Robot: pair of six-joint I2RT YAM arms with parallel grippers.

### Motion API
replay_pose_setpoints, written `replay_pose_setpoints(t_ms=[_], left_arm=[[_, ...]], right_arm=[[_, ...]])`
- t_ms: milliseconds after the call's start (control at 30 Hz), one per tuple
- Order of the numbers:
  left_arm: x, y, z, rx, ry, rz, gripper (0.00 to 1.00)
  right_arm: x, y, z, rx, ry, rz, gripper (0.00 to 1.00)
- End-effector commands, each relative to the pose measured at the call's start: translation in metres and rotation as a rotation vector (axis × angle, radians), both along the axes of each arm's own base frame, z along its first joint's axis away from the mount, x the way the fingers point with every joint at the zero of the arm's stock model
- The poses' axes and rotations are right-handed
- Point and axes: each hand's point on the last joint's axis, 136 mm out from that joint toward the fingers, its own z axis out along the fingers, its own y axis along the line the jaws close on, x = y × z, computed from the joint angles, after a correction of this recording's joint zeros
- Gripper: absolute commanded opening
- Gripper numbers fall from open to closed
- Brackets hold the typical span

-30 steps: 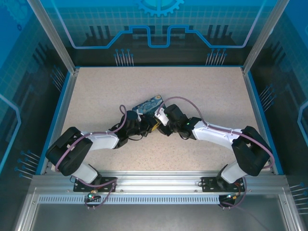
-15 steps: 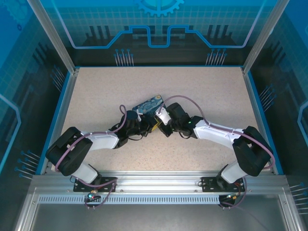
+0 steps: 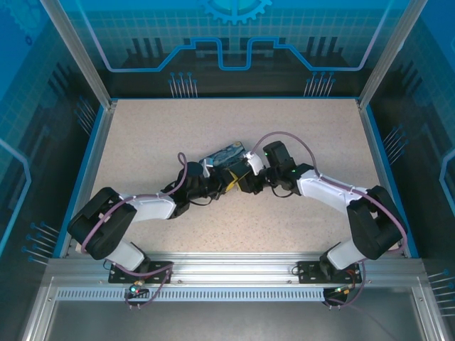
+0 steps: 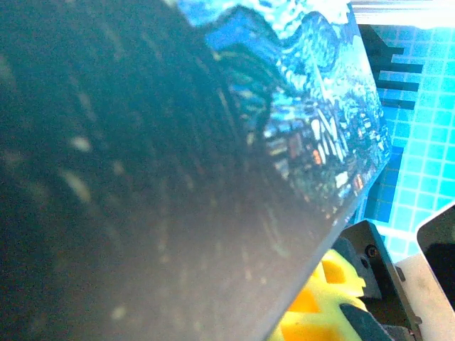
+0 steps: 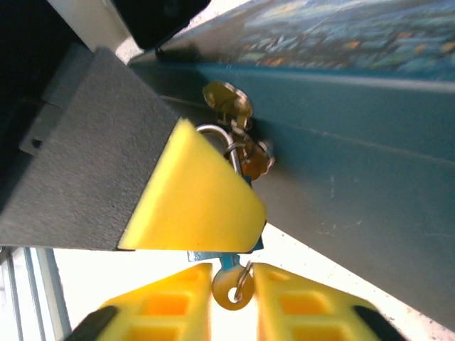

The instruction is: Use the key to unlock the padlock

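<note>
Centrally, left gripper (image 3: 217,178) clamping padlock (image 3: 226,152) edge, right gripper (image 5: 231,274) pinching key (image 5: 227,295), bare tabletop (image 3: 142,135) all round

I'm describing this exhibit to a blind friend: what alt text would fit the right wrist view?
Two yellow fingers at the bottom pinch a brass key by its head, close under the padlock, hanging at a box's dark edge. The box's brass clasp lies against that edge, beside a grey, yellow-tipped finger.

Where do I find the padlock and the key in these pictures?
padlock (image 3: 225,153), right wrist view, on the box's clasp.
key (image 5: 229,293), right wrist view, on its round head with the hole.
</note>
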Motion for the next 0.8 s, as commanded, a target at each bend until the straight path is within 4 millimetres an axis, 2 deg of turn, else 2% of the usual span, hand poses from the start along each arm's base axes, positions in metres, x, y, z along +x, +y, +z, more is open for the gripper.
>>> replay_pose_setpoints(t_ms=[0,133,233,367,533,767], left_arm=[[0.003,0.008,-0.011,0.048,0.011,0.02,0.0],[0.003,0.009,-0.012,0.05,0.013,0.018,0.0],[0.003,0.009,-0.012,0.051,0.013,0.016,0.0],[0.004,0.008,-0.011,0.049,0.013,0.013,0.0],[0.004,0.007,-0.009,0.05,0.013,0.008,0.0],[0.003,0.007,-0.008,0.052,0.014,0.006,0.0]], right_arm=[[-0.007,-0.005,0.013,0.085,0.02,-0.004,0.31],[-0.001,-0.027,0.016,0.085,-0.007,-0.097,0.45],[0.001,-0.038,0.015,0.037,-0.044,-0.147,0.51],[-0.001,-0.043,0.005,-0.082,-0.116,-0.182,0.52],[-0.002,-0.037,-0.004,-0.26,-0.253,-0.164,0.51],[-0.002,-0.029,-0.011,-0.365,-0.344,-0.13,0.5]])
